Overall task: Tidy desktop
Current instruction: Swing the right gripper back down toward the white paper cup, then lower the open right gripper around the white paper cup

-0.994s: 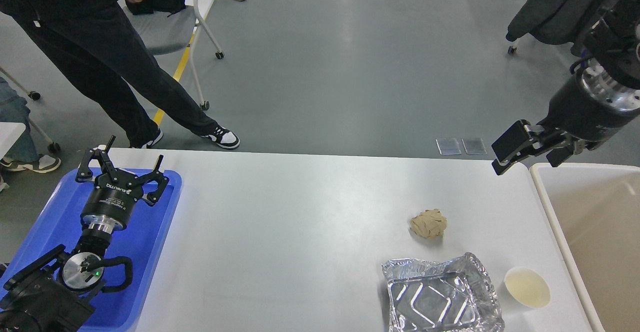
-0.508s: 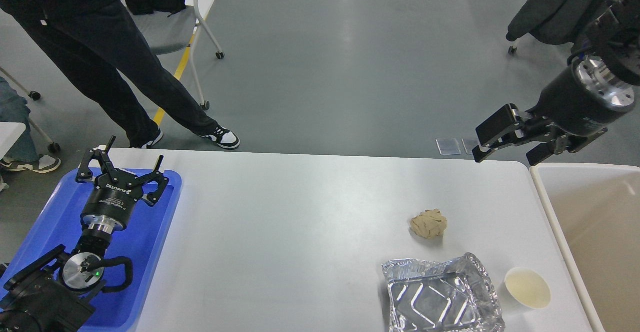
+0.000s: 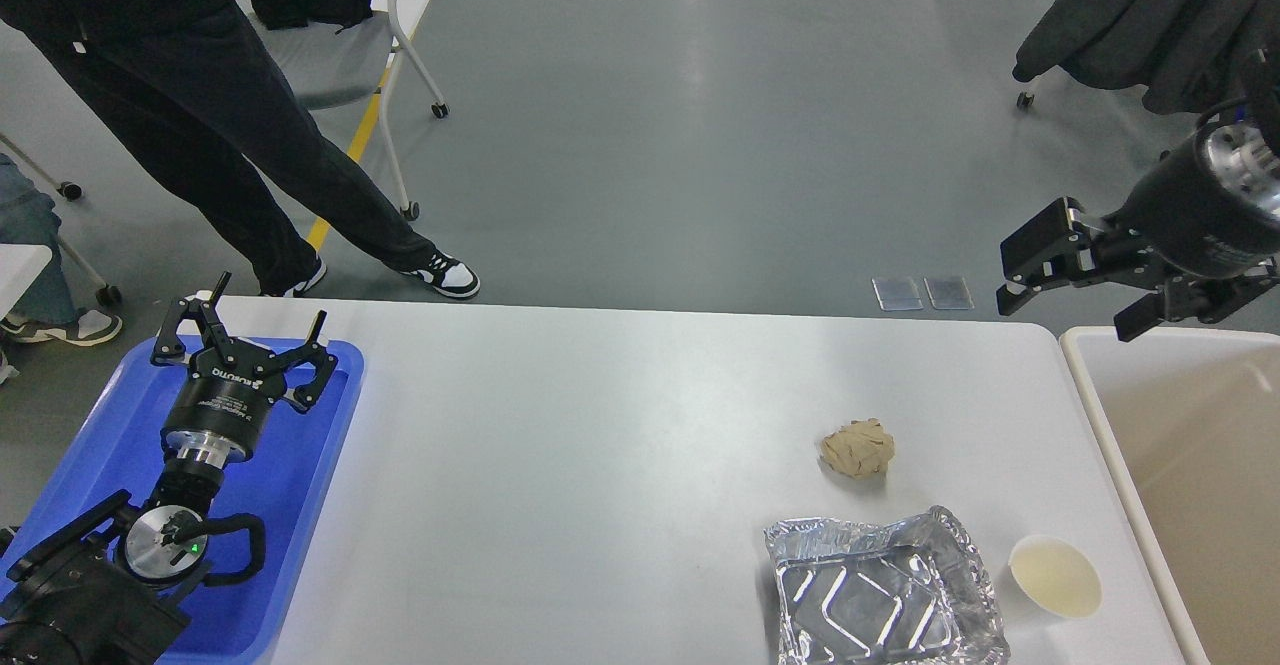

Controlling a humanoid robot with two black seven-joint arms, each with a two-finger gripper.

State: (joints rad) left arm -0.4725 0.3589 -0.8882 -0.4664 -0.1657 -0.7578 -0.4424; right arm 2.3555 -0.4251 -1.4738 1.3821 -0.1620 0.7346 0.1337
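Since a moment ago the right gripper [image 3: 1078,280] has swung back toward the bin [image 3: 1100,415], and it now hangs above the desktop's [image 3: 600,465] far right corner with its jaws spread and nothing between them. Nothing else has shifted: the left gripper [image 3: 243,337] sits over the blue tray [image 3: 330,505], fingers apart and empty. The desktop fills the lower view between tray and bin, with a crumpled paper ball [image 3: 858,448], a foil tray [image 3: 885,590] and a small cup [image 3: 1054,575] on its right side. The ball looks the likeliest next pick. Come straight down over it with jaws wide, close gently so it does not squirt sideways, then lift clear before crossing to the bin.
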